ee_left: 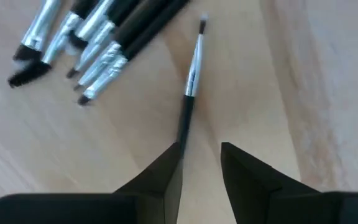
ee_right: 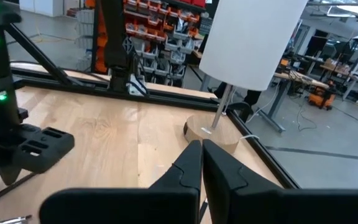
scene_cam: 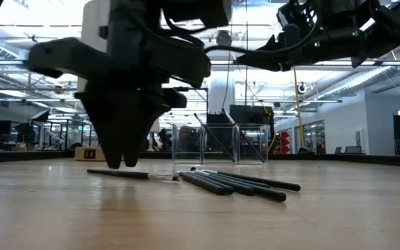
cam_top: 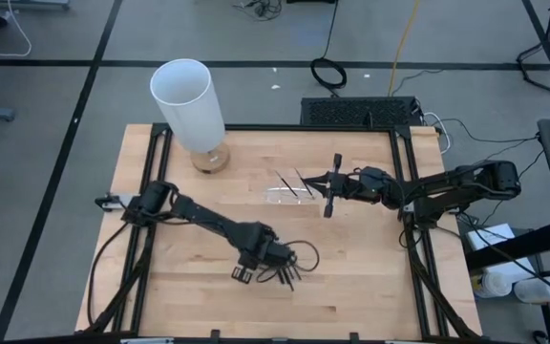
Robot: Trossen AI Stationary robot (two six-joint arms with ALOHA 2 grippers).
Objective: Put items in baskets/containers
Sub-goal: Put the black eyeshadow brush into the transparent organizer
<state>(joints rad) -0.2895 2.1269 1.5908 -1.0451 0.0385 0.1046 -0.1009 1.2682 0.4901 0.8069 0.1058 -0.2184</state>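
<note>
Several dark-handled brushes with silvery ferrules lie bunched on the wooden table (cam_top: 289, 274) (scene_cam: 235, 182) (ee_left: 86, 37). One brush (ee_left: 190, 87) (scene_cam: 127, 173) lies apart from them. My left gripper (cam_top: 277, 260) (ee_left: 201, 158) points down over that brush's handle end, open by a narrow gap, its tips close to the table (scene_cam: 120, 163). The clear tray (cam_top: 285, 196) (scene_cam: 221, 142) holds two brushes (cam_top: 294, 183) that lean on its wall. My right gripper (cam_top: 315, 183) (ee_right: 201, 149) hovers shut beside the tray, above the table, with nothing seen between its fingers. My left gripper comes at the single brush from above, pointing down, with its fingers across the stick. The handle end (ee_left: 180, 140) runs under the edge of one finger (ee_left: 166, 171). I cannot tell whether that finger touches it. The brush lies flat on the table.
A tall white cylinder (cam_top: 189, 96) (ee_right: 253, 37) on a round wooden base (cam_top: 210, 158) stands at the table's far left part. A dark cable (cam_top: 304, 253) loops beside the left gripper. Bare wood lies to the near side and the right.
</note>
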